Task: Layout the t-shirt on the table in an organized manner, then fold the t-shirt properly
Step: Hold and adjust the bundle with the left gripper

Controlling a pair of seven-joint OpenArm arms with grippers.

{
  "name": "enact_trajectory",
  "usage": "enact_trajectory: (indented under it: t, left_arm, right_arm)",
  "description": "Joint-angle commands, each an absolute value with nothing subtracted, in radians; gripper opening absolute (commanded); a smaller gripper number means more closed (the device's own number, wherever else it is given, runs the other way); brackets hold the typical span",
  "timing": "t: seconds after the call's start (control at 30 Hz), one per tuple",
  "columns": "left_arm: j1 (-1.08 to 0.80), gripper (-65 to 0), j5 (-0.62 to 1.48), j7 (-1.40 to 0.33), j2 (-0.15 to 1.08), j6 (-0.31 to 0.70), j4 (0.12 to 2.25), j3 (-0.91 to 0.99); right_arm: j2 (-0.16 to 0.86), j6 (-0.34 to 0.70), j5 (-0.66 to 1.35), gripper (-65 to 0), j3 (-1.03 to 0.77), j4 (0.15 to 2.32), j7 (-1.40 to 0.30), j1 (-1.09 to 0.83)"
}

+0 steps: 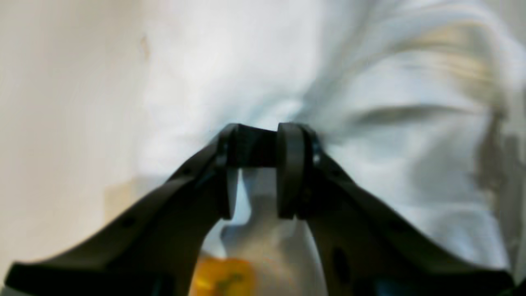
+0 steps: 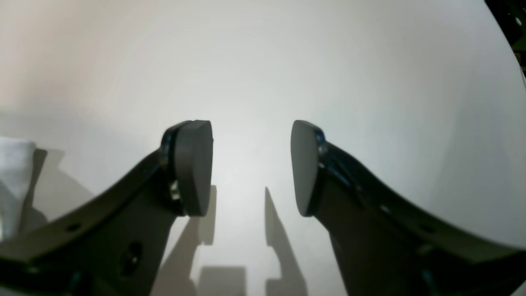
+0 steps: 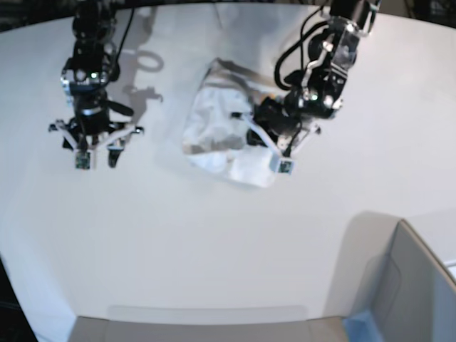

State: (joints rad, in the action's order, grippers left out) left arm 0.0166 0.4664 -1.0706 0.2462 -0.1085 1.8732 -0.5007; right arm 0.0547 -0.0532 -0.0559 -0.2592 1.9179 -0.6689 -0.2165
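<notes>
- T-shirt (image 3: 217, 125) lay crumpled mid-table (image 3: 214, 235), left gripper (image 1: 257, 170) empty and part open, arm reaching down over it.
- Right gripper (image 2: 251, 164) hung with jaws apart above bare tabletop, well apart from the shirt.

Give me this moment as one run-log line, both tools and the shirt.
left tool: part open, empty, over t-shirt | right tool: open, over bare table | t-shirt: crumpled, not laid out | fold: not begun

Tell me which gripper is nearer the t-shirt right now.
Left. The left gripper is above the t-shirt, not holding it; the right gripper hangs open over bare table, well clear.
</notes>
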Motion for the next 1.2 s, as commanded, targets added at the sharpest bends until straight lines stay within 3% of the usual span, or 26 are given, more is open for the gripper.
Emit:
enact_trajectory:
  t: [0.0,0.2,0.4,0.67,0.73,0.8,0.93,1.17]
  left_arm:
    - [0.025,-50.3,0.473,-1.061,0.24,-0.108,1.905,-0.536]
    - [0.035,-50.3,0.473,-1.052,0.236,-0.108,1.906,-0.731]
    - [0.035,-50.3,0.473,-1.061,0.189,-0.11,1.931,-0.75]
    - [0.03,-50.8,0.469,-1.058,0.197,-0.111,2.026,-0.498]
    - [0.028,-55.2,0.469,-1.063,0.197,-0.111,2.025,-0.446]
    - [0.03,-65.0,0.467,-1.072,0.208,-0.113,2.011,-0.429]
    - [0.035,-65.0,0.467,-1.175,0.24,-0.16,1.965,-0.435]
    - [0.012,-65.0,0.46,-1.188,0.246,-0.183,1.911,-0.437]
  right_arm:
    - [0.061,-0.054,-0.061,-34.2,-0.263,1.937,-0.642,-0.208]
    - [0.061,-0.054,-0.061,-34.2,-0.263,1.951,-0.642,-0.209]
    - [0.061,-0.054,-0.061,-34.2,-0.286,1.952,-0.642,-0.209]
    - [0.061,-0.054,-0.061,-34.2,-0.294,1.952,-0.642,-0.209]
    - [0.061,-0.054,-0.061,-34.2,-0.294,1.952,-0.642,-0.211]
    - [0.061,-0.054,-0.061,-34.2,-0.294,1.952,-0.642,-0.211]
    - [0.059,-0.054,-0.061,-34.2,-0.291,1.952,-0.642,-0.206]
    - [0.058,-0.054,-0.061,-34.2,-0.286,1.952,-0.642,-0.2]
